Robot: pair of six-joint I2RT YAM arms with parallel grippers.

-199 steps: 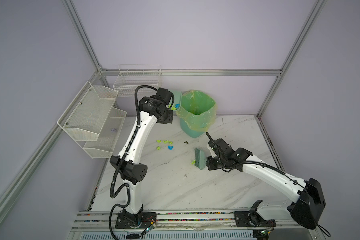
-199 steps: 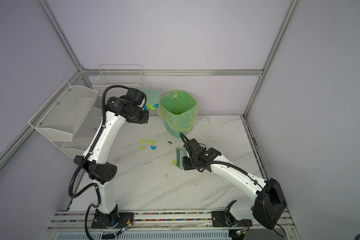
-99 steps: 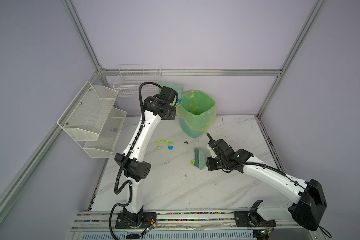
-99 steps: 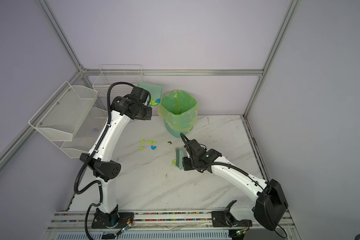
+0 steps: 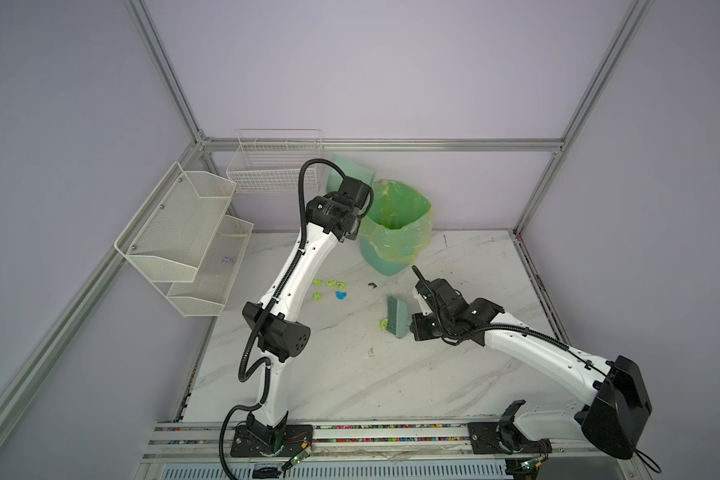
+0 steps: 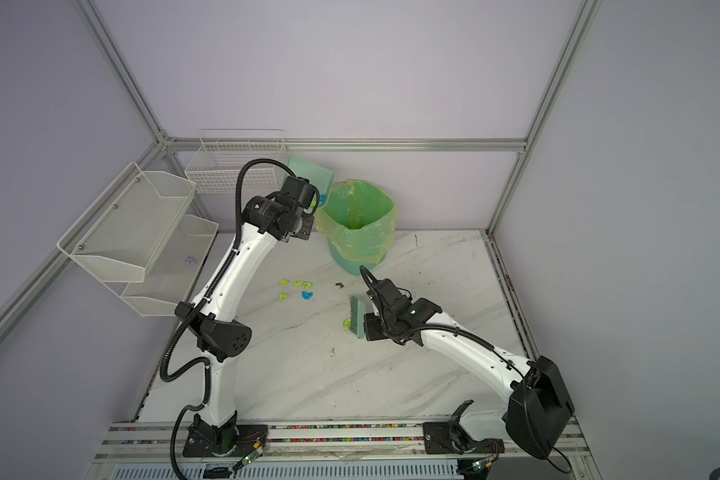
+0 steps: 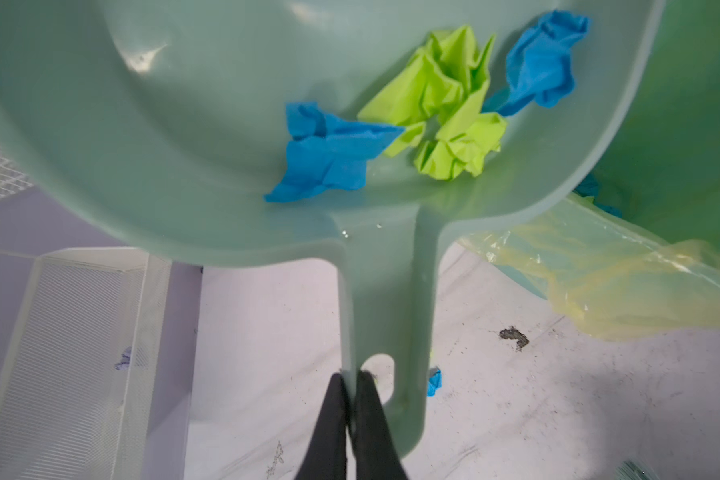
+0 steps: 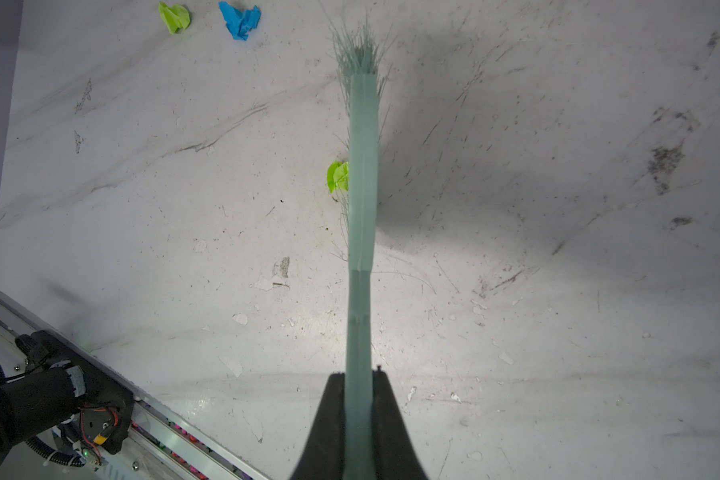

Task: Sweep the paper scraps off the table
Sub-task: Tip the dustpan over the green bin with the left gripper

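My left gripper (image 7: 352, 376) is shut on the handle of a pale green dustpan (image 7: 184, 124), held high beside the rim of the green-bagged bin (image 5: 395, 216). Blue and yellow-green paper scraps (image 7: 445, 104) lie in the pan near its handle end. On the table (image 5: 391, 374), my right gripper (image 8: 360, 376) is shut on a teal brush (image 8: 362, 166) whose bristles rest on the surface. One yellow-green scrap (image 8: 337, 176) touches the bristles. Several more scraps (image 5: 330, 284) lie left of the brush, seen in both top views.
Two white wire baskets (image 5: 184, 224) hang on the left frame, and another (image 5: 275, 166) is at the back. A dark olive speck (image 5: 372, 284) lies in front of the bin. An aluminium rail with coloured beads (image 5: 371, 428) edges the table's front.
My left arm has carried the dustpan rightward, closer to the bin's rim. The right arm and brush have barely moved.
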